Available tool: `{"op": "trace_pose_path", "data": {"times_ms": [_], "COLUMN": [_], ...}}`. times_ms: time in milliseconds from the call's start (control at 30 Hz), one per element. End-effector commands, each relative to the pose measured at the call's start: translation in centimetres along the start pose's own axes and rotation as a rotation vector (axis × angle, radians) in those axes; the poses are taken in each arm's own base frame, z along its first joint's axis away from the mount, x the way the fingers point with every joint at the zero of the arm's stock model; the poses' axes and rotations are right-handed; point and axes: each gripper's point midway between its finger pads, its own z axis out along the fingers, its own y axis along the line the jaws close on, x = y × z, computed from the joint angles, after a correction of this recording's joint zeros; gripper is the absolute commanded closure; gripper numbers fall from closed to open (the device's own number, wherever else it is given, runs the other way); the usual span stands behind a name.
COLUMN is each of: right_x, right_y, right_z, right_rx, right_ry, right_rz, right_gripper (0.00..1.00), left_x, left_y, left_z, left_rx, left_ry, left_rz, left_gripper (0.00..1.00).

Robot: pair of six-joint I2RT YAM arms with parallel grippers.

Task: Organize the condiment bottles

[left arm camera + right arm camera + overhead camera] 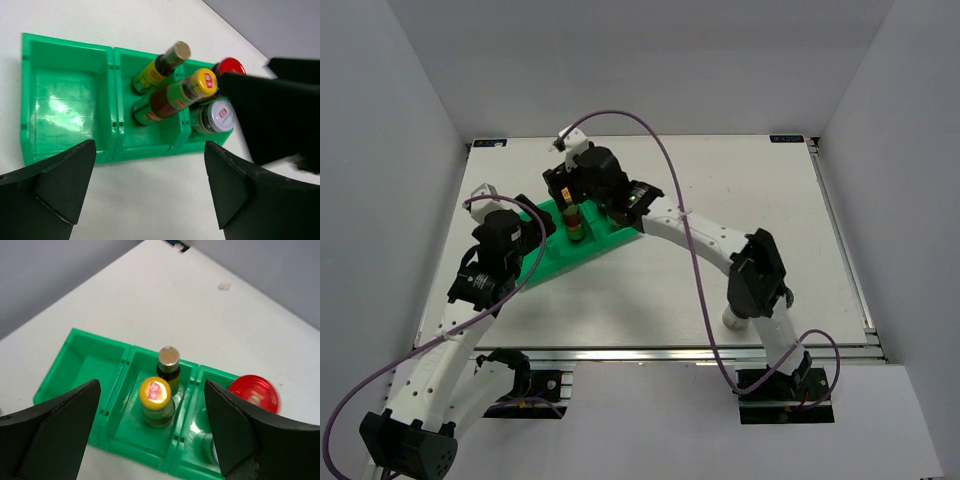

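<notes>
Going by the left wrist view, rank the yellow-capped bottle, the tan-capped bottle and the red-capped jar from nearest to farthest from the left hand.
From the left hand:
1. Yellow-capped bottle, front middle of the green bin.
2. Tan-capped bottle, just behind it.
3. Red-capped jar, far right corner.

Surface: white flat rectangular table (740, 200), matte, evenly lit.
Near edge: silver metal rail (650, 352) running the full width of the table.
Far corners: small blue label (488, 142) at the left corner, and a second blue label (786, 139) at the right.
Blemish: small grey mark (223, 286) on the top, beyond the bin, seen from the right wrist.
Item on surface: green plastic bin with three compartments in a row (552, 262), resting flat on the table.
Bin position: left of centre, well apart from every edge.
Bin orientation: skewed to the table edges, right end farther back than the left.
</notes>
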Motion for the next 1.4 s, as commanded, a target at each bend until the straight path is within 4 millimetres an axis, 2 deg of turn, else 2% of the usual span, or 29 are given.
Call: {"op": "trace_pose_path", "data": {"times_ms": [0, 67, 133, 167, 200, 233, 267, 300, 333, 367, 400, 433, 467, 500, 533, 567, 600, 667, 733, 767, 800, 867, 933, 967, 1167, 1233, 1267, 1333, 1367], "right_x": [-8.8, -7.9, -7.1, -5.7, -4.3, -3.2, -4.1, 0.0, 1.1, 1.9, 1.2, 3.9, 4.5, 3.9, 5.9, 5.6, 6.2, 7.5, 8.3, 8.4, 8.7, 9.4, 10.0, 10.3, 11.0, 10.9, 10.9, 11.1, 11.1], "right_y": [-1.2, -3.1, -5.0, -6.9, -7.8, -10.2, -10.7, -11.7, -14.0, -14.9, -15.7, -17.0, -18.2, -18.6, -19.0, -19.7, -20.0, -19.9, -19.8, -19.8, -19.9, -20.3, -20.3, -20.3, -20.4, -20.5, -20.6, -20.7, -20.8], "right_z": [-6.2, -7.9, -10.7, -11.7, -13.7, -15.0, -17.8, -18.6, -20.2, -21.6, -24.6, -26.0, -27.7, -30.2, -31.6, -34.0, -35.1, -36.9, -37.7, -38.2, -38.6, -39.2, -39.2, -39.1, -39.2, -39.2, -39.2, -39.2, -39.2], "right_rx": [0.056, 0.148, 0.211, 0.261, 0.274, 0.308, 0.292, 0.32, 0.366, 0.392, 0.427, 0.487, 0.565, 0.605, 0.659, 0.723, 0.755, 0.772, 0.785, 0.793, 0.809, 0.854, 0.855, 0.854, 0.865, 0.866, 0.865, 0.872, 0.874], "right_ry": [-0.164, -0.115, -0.082, -0.037, -0.011, 0.014, -0.01, 0.068, 0.071, 0.071, 0.023, 0.062, 0.052, 0.004, 0.036, -0.012, -0.017, -0.032, -0.025, -0.026, -0.021, -0.005, 0.011, 0.023, 0.033, 0.023, 0.021, 0.02, 0.019], "right_rz": [0.034, 0.049, 0.105, 0.132, 0.185, 0.221, 0.259, 0.303, 0.336, 0.36, 0.395, 0.411, 0.423, 0.437, 0.455, 0.465, 0.481, 0.518, 0.532, 0.535, 0.538, 0.547, 0.547, 0.544, 0.549, 0.549, 0.547, 0.549, 0.549], "right_gripper": [0.11, 0.11, 0.11, 0.11, 0.11, 0.11, 0.11, 0.11, 0.11, 0.11, 0.11, 0.11, 0.11, 0.11, 0.11, 0.11, 0.11, 0.11, 0.11, 0.11, 0.11, 0.11, 0.11, 0.11, 0.11, 0.11, 0.11, 0.11, 0.11], "left_x": [-0.8, -0.1, 1.3, 2.4, 4.0, 5.9, 6.9, 8.8, 11.2, 12.1, 14.8, 16.0, 16.7, 18.0, 20.1, 21.0, 22.8, 25.9, 28.2, 30.1, 30.9, 33.1, 33.7, 34.4, 35.8, 37.5, 37.5, 39.1, 39.2], "left_y": [-2.8, -4.4, -5.9, -8.1, -9.3, -11.0, -12.5, -13.3, -15.2, -16.4, -17.3, -17.9, -18.9, -19.6, -20.3, -21.0, -21.7, -22.5, -24.1, -24.0, -24.8, -25.2, -26.5, -26.5, -28.9, -28.8, -29.7, -29.5, -30.0], "left_z": [-0.3, -0.4, -0.1, -0.8, -0.9, -2.0, -2.7, -2.7, -4.5, -5.0, -5.8, -6.1, -6.5, -7.2, -7.7, -8.2, -10.1, -11.4, -13.9, -13.6, -14.6, -14.6, -15.3, -14.9, -13.9, -12.9, -13.1, -13.0, -13.1], "left_rx": [0.124, 0.204, 0.288, 0.428, 0.503, 0.598, 0.692, 0.714, 0.788, 0.832, 0.892, 0.922, 0.978, 1.034, 1.082, 1.128, 1.218, 1.322, 1.407, 1.397, 1.423, 1.441, 1.493, 1.487, 1.479, 1.458, 1.471, 1.499, 1.507], "left_ry": [0.013, 0.063, 0.122, 0.164, 0.217, 0.264, 0.268, 0.291, 0.319, 0.31, 0.341, 0.359, 0.343, 0.366, 0.393, 0.391, 0.416, 0.431, 0.404, 0.416, 0.403, 0.425, 0.429, 0.445, 0.383, 0.404, 0.398, 0.437, 0.431], "left_rz": [0.058, 0.09, 0.167, 0.241, 0.289, 0.338, 0.412, 0.461, 0.525, 0.572, 0.663, 0.696, 0.745, 0.769, 0.804, 0.835, 0.859, 0.935, 0.98, 1.022, 1.043, 1.064, 1.046, 1.045, 1.021, 1.037, 1.03, 1.037, 1.032], "left_gripper": [0.02, 0.02, 0.02, 0.02, 0.02, 0.02, 0.02, 0.02, 0.02, 0.02, 0.02, 0.02, 0.02, 0.02, 0.02, 0.02, 0.02, 0.02, 0.02, 0.02, 0.02, 0.02, 0.02, 0.02, 0.02, 0.02, 0.02, 0.02, 0.02]}}
